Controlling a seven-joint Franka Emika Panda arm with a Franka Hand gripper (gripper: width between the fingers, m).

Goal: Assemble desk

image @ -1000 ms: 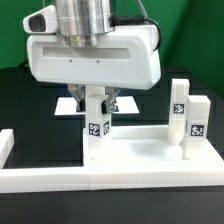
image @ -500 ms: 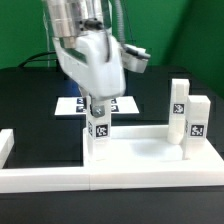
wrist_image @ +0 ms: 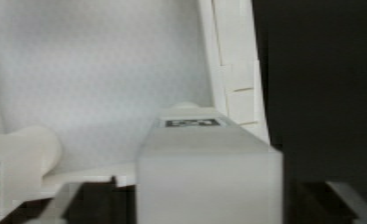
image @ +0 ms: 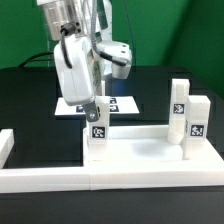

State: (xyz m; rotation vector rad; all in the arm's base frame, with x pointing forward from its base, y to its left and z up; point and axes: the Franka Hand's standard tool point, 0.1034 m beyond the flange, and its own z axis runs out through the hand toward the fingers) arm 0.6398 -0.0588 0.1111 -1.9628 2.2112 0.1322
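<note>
White plastic leg (image: 97, 137) stands upright on the tabletop panel (image: 140, 150), directly under the gripper (image: 93, 108). Exterior view: since a second ago the wrist has turned edge-on and the fingers have parted; they now flank the leg's top, contact unclear. Two more legs (image: 187, 117) stand well off toward the exterior view's right. Wrist view: leg (wrist_image: 203, 158) fills the foreground, tag up; fingers visible at the bottom edge, one on each side.

A black counter (image: 25, 100) carries white L-shaped border rails (image: 60, 178) and the marker board (image: 122, 103); behind hangs a green backdrop (image: 185, 30).
</note>
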